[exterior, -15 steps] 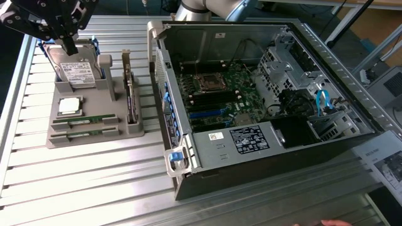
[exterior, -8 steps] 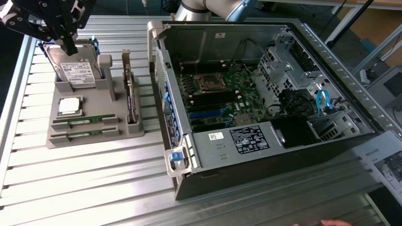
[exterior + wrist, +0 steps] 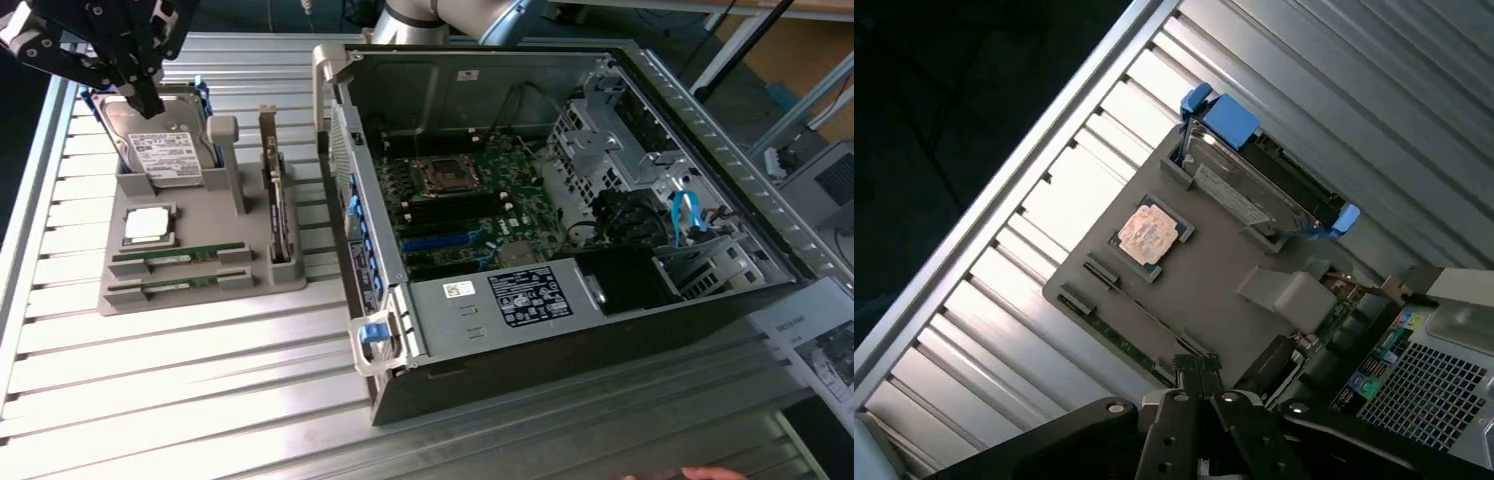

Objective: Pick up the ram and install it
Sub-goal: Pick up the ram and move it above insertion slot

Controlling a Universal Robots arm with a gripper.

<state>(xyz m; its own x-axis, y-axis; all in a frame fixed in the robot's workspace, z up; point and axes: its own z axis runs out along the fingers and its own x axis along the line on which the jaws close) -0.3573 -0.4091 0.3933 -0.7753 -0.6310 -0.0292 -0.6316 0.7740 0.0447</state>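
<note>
Two ram sticks, thin green boards, stand on edge in slots at the near end of a grey holder tray (image 3: 200, 215): one ram stick (image 3: 180, 256) and a second ram stick (image 3: 171, 289) beside it. In the wrist view a ram stick (image 3: 1122, 342) shows as a green strip along the tray's edge. My gripper (image 3: 147, 102) hangs high over the near part of the tray, by the ends of the ram sticks. The gripper (image 3: 1199, 368) has its fingers together with nothing between them.
The tray also holds a square silver processor (image 3: 148, 224) and an upright dark expansion card (image 3: 278, 200). An open computer case (image 3: 574, 200) lies on the exterior view's right, its motherboard memory slots (image 3: 441, 215) exposed. A hand (image 3: 707, 472) shows at the bottom edge.
</note>
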